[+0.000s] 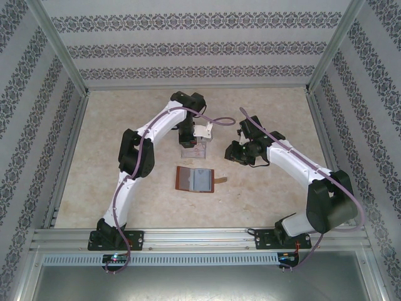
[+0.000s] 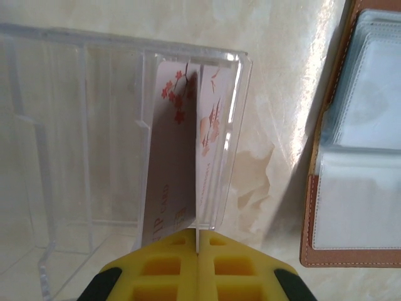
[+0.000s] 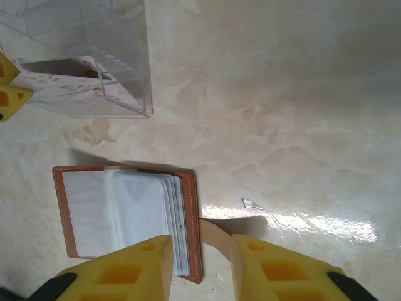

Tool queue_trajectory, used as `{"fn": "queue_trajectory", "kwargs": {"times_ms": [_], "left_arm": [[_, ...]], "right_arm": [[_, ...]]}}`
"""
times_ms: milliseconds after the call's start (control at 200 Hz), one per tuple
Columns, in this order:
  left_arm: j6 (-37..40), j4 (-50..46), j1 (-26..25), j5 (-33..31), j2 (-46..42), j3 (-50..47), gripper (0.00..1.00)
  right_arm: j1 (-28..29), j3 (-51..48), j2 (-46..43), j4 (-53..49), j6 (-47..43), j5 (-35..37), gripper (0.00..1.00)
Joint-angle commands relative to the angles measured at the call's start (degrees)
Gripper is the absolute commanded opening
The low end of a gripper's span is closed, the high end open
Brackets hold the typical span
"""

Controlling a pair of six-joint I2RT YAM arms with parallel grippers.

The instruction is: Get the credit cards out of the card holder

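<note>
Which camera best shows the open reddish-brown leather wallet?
The right wrist view: the reddish-brown leather wallet lies open, close up, pockets and closing tab visible. The top view shows it whole but small; the left wrist view crops it at the frame's edge.

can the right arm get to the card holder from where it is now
Probably yes. The right tool hangs, jaws apart, near the tab side of the card holder, which lies open on bare table. The left tool is away at the clear tray, shut on a credit card.
</note>
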Motion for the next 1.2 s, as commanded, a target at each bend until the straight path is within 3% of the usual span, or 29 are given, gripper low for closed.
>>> {"fn": "queue_trajectory", "kwargs": {"times_ms": [0, 225, 525, 675, 884, 1199], "left_arm": [[1.52, -2.77, -1.04, -0.06, 1.14, 2.77, 0.06], [0.30, -1.77, -1.38, -0.64, 1.90, 5.64, 0.20], [-5.75, 1.56, -1.33, -1.52, -0.21, 4.44, 0.20], [-14.88, 8.03, -1.33, -2.20, -3.11, 0.77, 0.18], [-28.76, 9.89, -1.31, -4.13, -4.92, -1.17, 0.17], [-51.96, 20.21, -0.23, -4.75, -13.88, -14.40, 0.17]], "right_arm": [[-0.63, 0.40, 0.26, -0.50, -0.54, -0.09, 0.32], [-0.66, 0.31, -0.07, -0.44, -0.54, 0.00, 0.32], [-0.33, 0.01, 0.58, 0.71, 0.03, -0.74, 0.32], [0.42, -0.08, 1.18, 1.30, 0.34, -1.04, 0.32], [2.26, 0.14, 2.70, 2.37, 1.09, -1.40, 0.32], [5.54, 0.49, 5.46, 4.18, 2.36, -2.36, 0.32]]}}
